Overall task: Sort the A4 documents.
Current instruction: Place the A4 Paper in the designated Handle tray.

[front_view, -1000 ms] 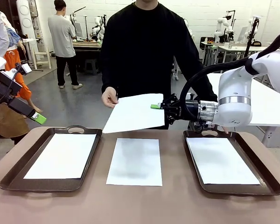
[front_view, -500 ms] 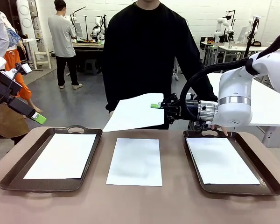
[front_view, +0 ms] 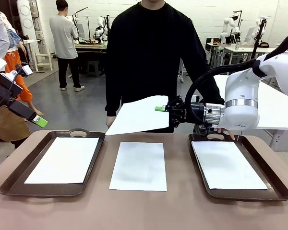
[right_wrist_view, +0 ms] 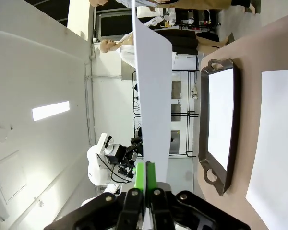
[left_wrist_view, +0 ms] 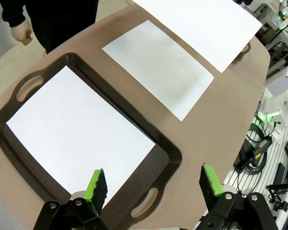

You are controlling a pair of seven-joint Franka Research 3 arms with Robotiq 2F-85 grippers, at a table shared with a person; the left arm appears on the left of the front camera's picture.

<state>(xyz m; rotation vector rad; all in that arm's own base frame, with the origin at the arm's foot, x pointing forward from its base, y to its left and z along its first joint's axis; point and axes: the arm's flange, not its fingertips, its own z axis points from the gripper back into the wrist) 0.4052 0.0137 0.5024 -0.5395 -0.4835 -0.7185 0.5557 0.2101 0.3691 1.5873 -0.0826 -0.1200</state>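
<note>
My right gripper [front_view: 160, 109] is shut on the edge of one white A4 sheet [front_view: 137, 116], holding it level in the air above the table's far middle. In the right wrist view that sheet [right_wrist_view: 151, 86] stands edge-on between the closed green pads [right_wrist_view: 145, 175]. A second sheet [front_view: 138, 165] lies flat on the table's middle. A third sheet [front_view: 63, 159] lies in the left tray [front_view: 9, 184], and another sheet [front_view: 228, 164] lies in the right tray [front_view: 276, 184]. My left gripper [front_view: 38, 121] hangs open at the far left, above the left tray's sheet [left_wrist_view: 77, 139], with nothing between its fingers [left_wrist_view: 98, 184].
A person in black stands at the far side; one hand [front_view: 109, 122] hangs low beside the held sheet, the other hand [front_view: 225, 132] is by the right tray's far handle. The brown table [front_view: 144, 211] has bare room along its front edge.
The person's hand has let go of the held sheet's corner and dropped down. The sheet now hangs from my right gripper alone. Neither arm has moved.
</note>
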